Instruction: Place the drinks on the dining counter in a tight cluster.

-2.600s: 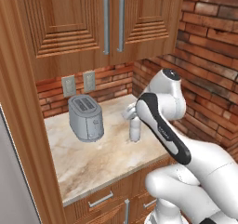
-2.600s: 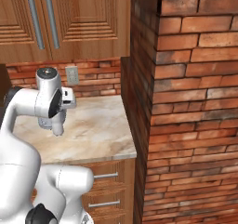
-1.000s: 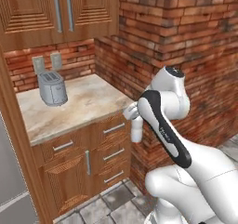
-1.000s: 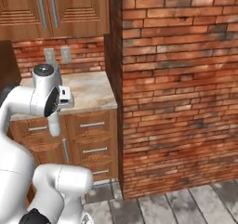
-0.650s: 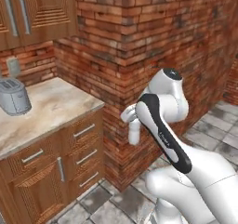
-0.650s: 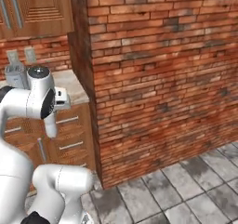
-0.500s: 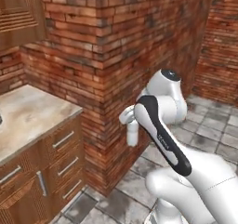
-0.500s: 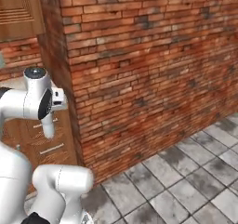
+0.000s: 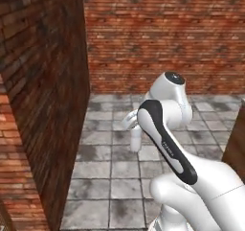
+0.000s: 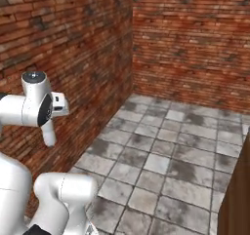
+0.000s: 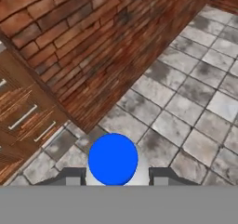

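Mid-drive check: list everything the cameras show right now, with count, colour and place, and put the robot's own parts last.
Bottle: one, white with a blue cap, between the gripper's fingers, seen cap-on in the hand view; hangs below the wrist in the left base view.
Brick walls: red-brown, one beside the robot, one across the far end.
Floor tiles: grey stone, under and ahead of the base.
Wooden drawers: brown with pale bar handles, next to the brick corner in the hand view.
Wood panel: one, dark brown, lower right edge of the right base view.
Arm: one, white with dark joints.
Gripper: one, jaws shut on the bottle.
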